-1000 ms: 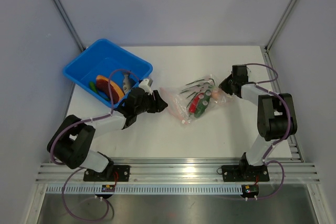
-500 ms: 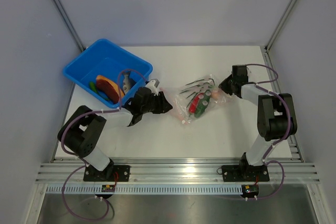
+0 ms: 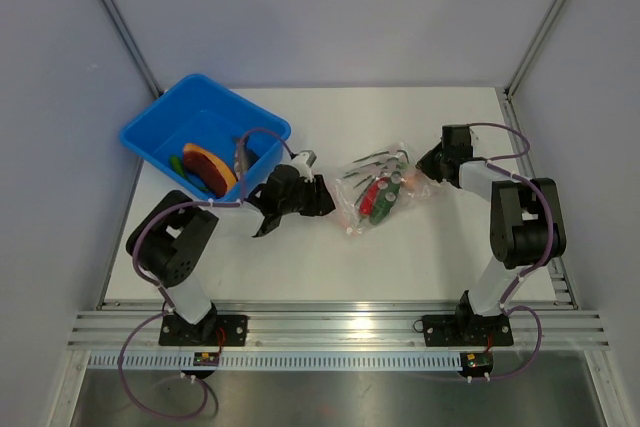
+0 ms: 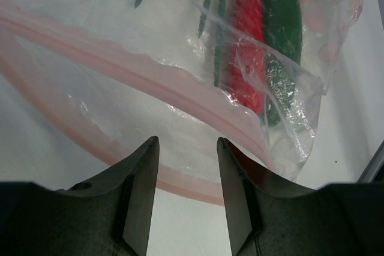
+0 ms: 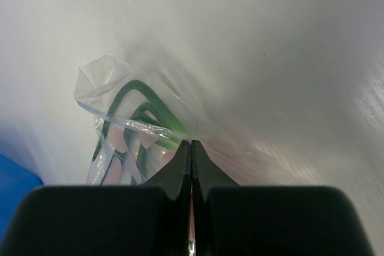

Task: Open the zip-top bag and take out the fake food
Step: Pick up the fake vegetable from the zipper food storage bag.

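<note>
The zip-top bag lies on the white table mid-right, its mouth open to the left. Red and green fake food shows through it. In the left wrist view the two pink zip strips are spread apart, with a red piece and a green piece deeper in. My left gripper is open at the mouth, its tips over the lower strip. My right gripper is shut on the bag's far-right plastic, with green pieces just beyond.
A blue bin stands at the back left. It holds an orange-tan piece, a grey fish and something green. Walls close in the table on three sides.
My left gripper has moved right from beside the bin to the bag's open mouth. The right arm and the bag's far end have stayed put.
</note>
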`<move>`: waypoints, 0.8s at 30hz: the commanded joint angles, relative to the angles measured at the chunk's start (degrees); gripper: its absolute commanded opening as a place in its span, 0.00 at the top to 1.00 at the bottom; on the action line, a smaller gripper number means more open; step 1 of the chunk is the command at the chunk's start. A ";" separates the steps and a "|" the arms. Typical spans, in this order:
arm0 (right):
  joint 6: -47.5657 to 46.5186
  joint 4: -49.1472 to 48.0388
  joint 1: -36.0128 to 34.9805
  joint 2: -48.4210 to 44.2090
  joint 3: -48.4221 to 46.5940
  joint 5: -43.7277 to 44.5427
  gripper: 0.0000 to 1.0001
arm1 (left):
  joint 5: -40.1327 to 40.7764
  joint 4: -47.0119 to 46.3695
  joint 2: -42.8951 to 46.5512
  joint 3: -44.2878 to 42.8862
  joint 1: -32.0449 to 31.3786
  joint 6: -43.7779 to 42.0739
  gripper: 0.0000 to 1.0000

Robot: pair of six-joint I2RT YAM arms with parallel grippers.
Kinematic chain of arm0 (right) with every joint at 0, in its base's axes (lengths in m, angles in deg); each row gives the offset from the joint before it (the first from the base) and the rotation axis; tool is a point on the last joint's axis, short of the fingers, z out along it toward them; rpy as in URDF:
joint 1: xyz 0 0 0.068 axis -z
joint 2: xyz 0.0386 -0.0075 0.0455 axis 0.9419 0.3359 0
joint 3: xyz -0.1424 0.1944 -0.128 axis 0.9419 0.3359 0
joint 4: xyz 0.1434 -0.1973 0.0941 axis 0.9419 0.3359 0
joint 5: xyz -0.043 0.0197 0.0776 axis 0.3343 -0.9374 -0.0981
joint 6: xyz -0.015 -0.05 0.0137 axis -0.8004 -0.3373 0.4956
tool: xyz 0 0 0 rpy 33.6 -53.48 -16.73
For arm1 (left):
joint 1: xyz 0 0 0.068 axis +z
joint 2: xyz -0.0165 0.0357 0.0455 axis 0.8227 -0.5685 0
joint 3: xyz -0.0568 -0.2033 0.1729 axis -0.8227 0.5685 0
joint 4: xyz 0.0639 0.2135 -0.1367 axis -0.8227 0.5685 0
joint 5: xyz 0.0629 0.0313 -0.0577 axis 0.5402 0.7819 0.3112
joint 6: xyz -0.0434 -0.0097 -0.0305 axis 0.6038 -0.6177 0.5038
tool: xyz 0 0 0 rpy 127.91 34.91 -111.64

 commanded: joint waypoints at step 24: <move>2.69 -6.79 0.25 1.11 1.86 -7.02 1.00 | -8.30 -12.34 -10.71 -7.28 -5.10 -2.29 0.50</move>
